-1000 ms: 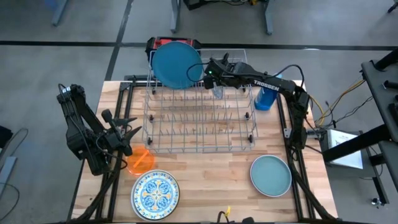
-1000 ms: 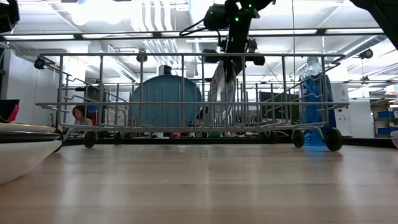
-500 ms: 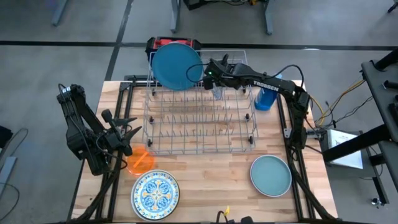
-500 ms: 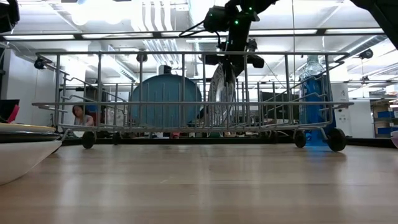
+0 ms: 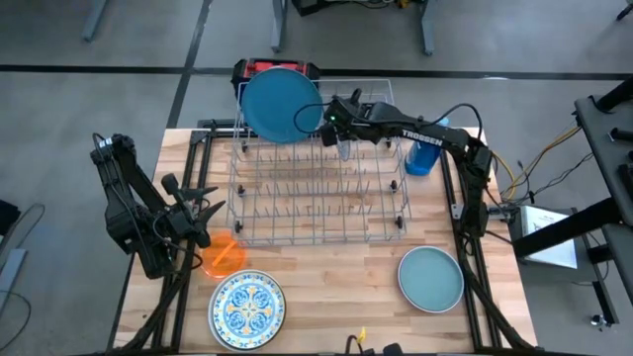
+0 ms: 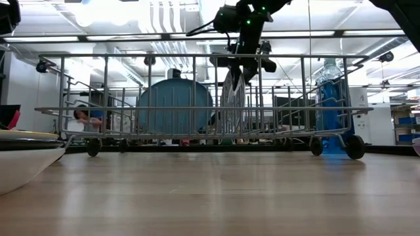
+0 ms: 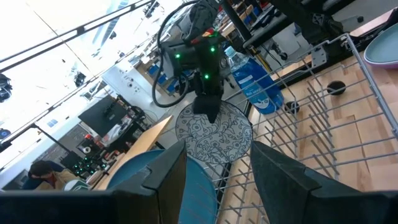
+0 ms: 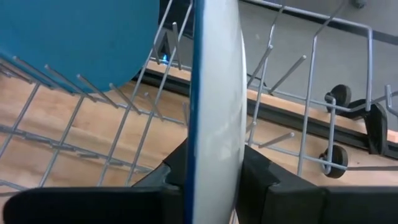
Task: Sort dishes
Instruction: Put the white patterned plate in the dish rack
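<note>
**A:** Overhead, what is the right gripper (image 5: 341, 132) doing?

**B:** At upper centre it holds a round black-and-white patterned plate (image 5: 343, 146) on edge in the silver wire rack (image 5: 318, 188), beside the large blue plate (image 5: 282, 103) standing there. A small translucent orange plate (image 5: 224, 254), a blue-and-yellow patterned plate (image 5: 246, 306) and a teal-green plate (image 5: 431, 278) lie along the lower part of the wooden table (image 5: 326, 287). A blue bottle (image 5: 424, 156) stands right of the rack.

**A:** And the left gripper (image 5: 198, 213)?

**B:** Centre left, fingers parted, empty.

**A:** Table level?

**B:** The patterned plate (image 6: 231, 98) stands upright at centre.

**A:** Right wrist?

**B:** Both fingers (image 8: 264, 186) hug the plate's rim (image 8: 214, 106).
</note>
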Tool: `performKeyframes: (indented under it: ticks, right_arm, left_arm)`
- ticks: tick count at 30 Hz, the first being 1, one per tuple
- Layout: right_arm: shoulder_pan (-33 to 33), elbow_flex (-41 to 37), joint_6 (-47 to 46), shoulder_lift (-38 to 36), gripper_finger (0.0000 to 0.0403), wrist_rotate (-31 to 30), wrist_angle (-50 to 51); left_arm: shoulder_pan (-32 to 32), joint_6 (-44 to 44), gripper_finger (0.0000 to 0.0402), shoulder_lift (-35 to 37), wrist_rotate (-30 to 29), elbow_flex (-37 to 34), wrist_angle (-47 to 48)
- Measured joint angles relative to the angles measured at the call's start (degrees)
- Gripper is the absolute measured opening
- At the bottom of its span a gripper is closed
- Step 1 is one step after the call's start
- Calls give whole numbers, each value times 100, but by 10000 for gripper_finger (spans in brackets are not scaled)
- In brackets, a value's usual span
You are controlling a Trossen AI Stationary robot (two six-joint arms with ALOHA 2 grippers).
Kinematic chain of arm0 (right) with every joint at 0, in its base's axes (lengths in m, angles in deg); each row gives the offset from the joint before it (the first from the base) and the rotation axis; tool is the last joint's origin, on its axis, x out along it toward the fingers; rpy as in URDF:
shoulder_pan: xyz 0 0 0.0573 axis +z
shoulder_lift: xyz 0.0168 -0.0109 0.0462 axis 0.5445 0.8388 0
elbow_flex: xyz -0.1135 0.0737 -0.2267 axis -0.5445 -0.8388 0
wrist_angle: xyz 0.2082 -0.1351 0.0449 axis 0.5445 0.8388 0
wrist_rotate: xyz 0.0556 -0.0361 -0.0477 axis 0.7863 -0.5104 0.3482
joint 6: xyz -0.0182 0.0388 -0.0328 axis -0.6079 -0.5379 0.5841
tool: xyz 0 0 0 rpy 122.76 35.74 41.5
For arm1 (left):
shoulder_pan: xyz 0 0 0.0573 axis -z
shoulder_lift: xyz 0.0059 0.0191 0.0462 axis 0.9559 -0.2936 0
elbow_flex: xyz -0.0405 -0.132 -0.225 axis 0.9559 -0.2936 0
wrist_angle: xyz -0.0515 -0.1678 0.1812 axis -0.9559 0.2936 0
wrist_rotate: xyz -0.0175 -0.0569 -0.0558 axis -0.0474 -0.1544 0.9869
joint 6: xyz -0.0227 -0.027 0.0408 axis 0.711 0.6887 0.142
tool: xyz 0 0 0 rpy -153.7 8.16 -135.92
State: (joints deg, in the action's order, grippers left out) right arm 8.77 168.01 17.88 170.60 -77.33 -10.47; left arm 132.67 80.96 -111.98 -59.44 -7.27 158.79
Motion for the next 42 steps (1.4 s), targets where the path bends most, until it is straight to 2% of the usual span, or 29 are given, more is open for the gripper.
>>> performKeyframes:
  ticks: [6,26,42]
  right_arm:
    - [-3,0,13,-34,80,101,-14]
    - [-8,4,8,-43,191,341,-14]
    - [-6,11,3,-47,242,500,138]
  left_arm:
    - [-1,0,168,0,0,0,0]
    - [-2,0,168,0,-2,-77,-1]
    - [-1,0,168,0,-16,-77,-11]
